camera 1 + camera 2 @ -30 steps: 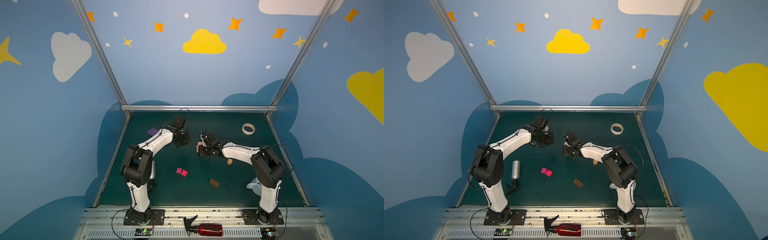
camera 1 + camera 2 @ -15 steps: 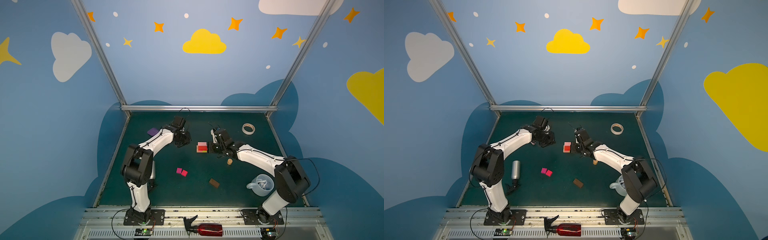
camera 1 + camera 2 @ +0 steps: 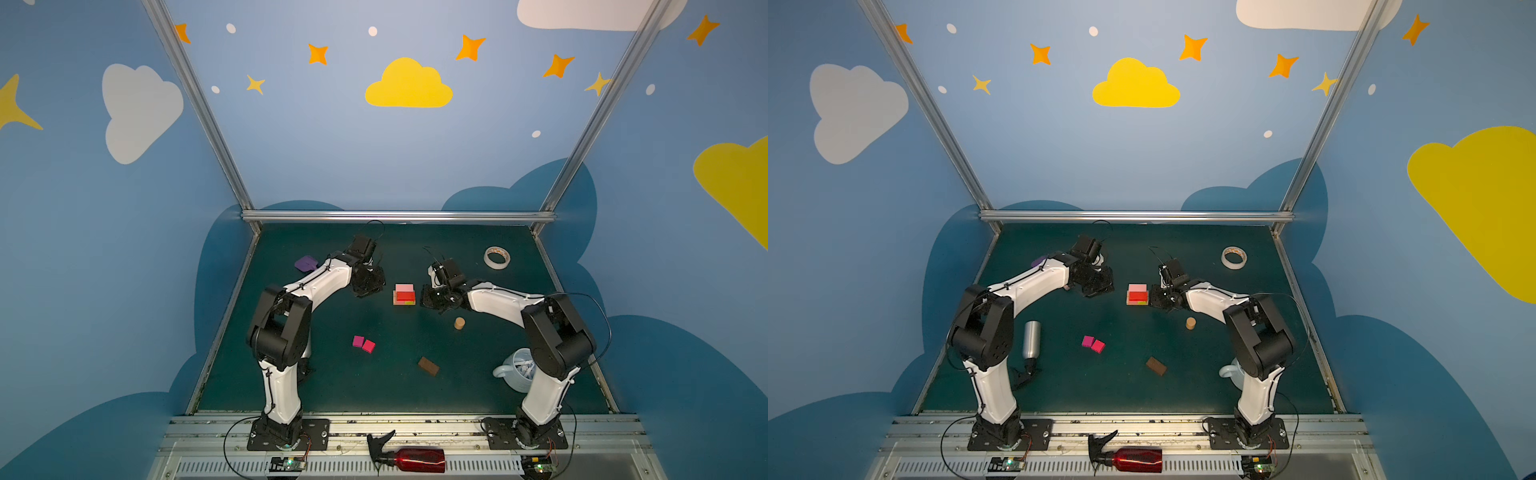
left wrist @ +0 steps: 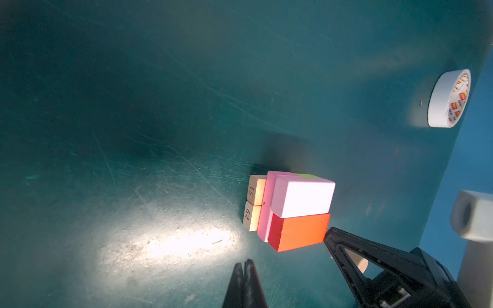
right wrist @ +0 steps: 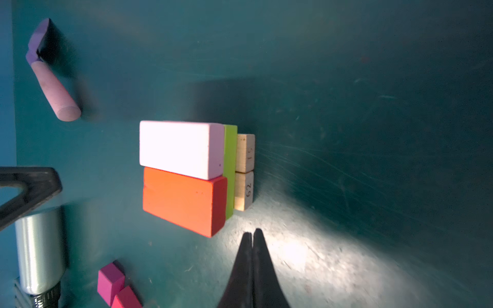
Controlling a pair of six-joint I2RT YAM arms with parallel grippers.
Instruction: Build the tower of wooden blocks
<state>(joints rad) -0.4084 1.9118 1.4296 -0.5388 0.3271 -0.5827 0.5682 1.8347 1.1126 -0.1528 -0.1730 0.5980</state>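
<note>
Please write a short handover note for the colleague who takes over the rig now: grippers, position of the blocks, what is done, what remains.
Left gripper: shut, empty, left of the tower in both top views.
Right gripper: shut, empty, close by the tower's other side.
Done: tan base, pink and green layer, light pink block and red block on top.
To do: two magenta squares, brown block and tan cylinder, all loose on the mat.

Dim wrist views (overexposed glare patches)
</note>
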